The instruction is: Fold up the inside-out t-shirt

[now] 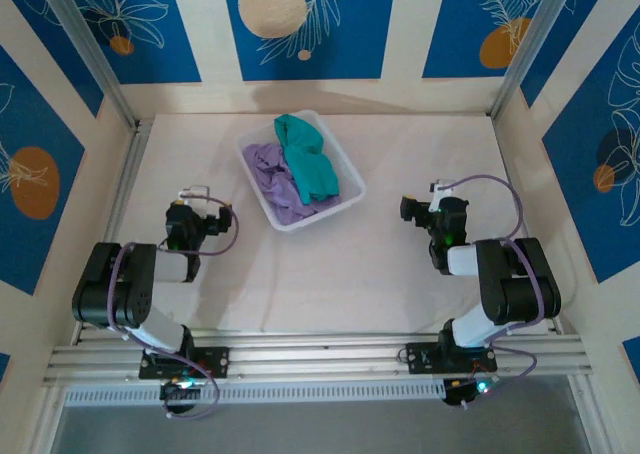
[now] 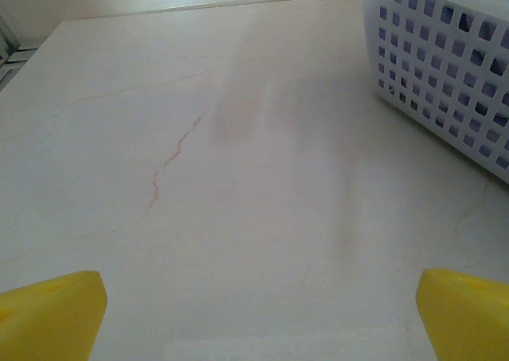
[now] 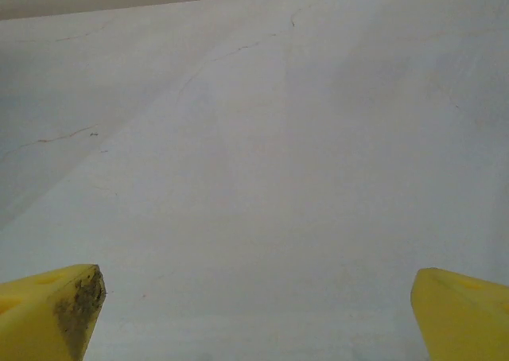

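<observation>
The teal-green inside-out t-shirt [image 1: 308, 161] lies bunched in a white perforated basket [image 1: 345, 207] at the back middle of the table, partly over a lavender garment [image 1: 270, 174]. My left gripper [image 1: 196, 194] rests low at the left, a short way left of the basket, and it is open with nothing between its yellow fingertips [image 2: 52, 313]. My right gripper [image 1: 420, 202] rests at the right, to the right of the basket. It is open too, with bare table between its yellow fingertips [image 3: 49, 312].
The basket's wall [image 2: 445, 67] stands close to the back right of the left gripper. The pale table [image 1: 330, 274] spreads between the arms. Wooden side walls and an aluminium rail [image 1: 320, 354] at the near edge bound it.
</observation>
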Controlling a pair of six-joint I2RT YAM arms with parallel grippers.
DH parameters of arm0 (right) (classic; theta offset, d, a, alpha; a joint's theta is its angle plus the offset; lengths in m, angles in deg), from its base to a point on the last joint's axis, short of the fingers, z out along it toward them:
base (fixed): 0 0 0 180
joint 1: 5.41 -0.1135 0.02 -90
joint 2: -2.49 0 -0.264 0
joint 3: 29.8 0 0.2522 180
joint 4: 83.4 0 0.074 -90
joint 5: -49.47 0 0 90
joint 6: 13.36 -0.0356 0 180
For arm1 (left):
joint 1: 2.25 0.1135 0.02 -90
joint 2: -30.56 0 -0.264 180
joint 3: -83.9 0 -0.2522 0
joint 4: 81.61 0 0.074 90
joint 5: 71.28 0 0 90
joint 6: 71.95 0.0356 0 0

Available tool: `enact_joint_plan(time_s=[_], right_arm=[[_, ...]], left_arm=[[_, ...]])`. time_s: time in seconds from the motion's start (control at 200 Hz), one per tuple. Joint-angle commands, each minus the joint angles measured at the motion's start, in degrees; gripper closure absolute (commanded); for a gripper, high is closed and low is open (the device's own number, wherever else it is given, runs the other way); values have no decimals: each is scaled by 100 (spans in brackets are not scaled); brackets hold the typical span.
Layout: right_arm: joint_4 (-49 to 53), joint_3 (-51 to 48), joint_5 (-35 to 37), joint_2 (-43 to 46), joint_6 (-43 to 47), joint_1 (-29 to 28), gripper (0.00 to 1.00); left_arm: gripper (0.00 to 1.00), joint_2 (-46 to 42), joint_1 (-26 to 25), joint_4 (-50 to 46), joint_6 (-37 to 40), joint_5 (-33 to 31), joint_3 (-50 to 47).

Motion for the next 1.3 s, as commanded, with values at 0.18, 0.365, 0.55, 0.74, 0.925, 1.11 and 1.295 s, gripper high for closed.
enact_joint_plan(time_s=[0.18, 0.365, 0.55, 0.74, 0.925, 1.11, 1.295], right_arm=[[-223, 40, -63, 34, 11, -9, 1], [-226, 41, -63, 34, 8, -9, 1], [-223, 41, -68, 34, 8, -9, 1], [-224, 41, -73, 34, 12, -2, 1], [-153, 12, 23, 303, 66, -68, 1], [3243, 1160, 348, 1757, -963, 4, 1], [3923, 1582, -859, 2435, -1303, -668, 3]], left_arm=[[0, 11, -38, 16, 61, 138, 96], [0, 12, -38, 6, 61, 138, 104], [0, 13, -36, 10, 62, 138, 96], [0, 11, -30, -6, 53, 140, 100], [0, -796, -20, -1495, -188, -542, 592], [0, -2010, 142, -3678, -1620, -788, 1307], [0, -2476, 210, -4416, -2649, 119, 1591]])
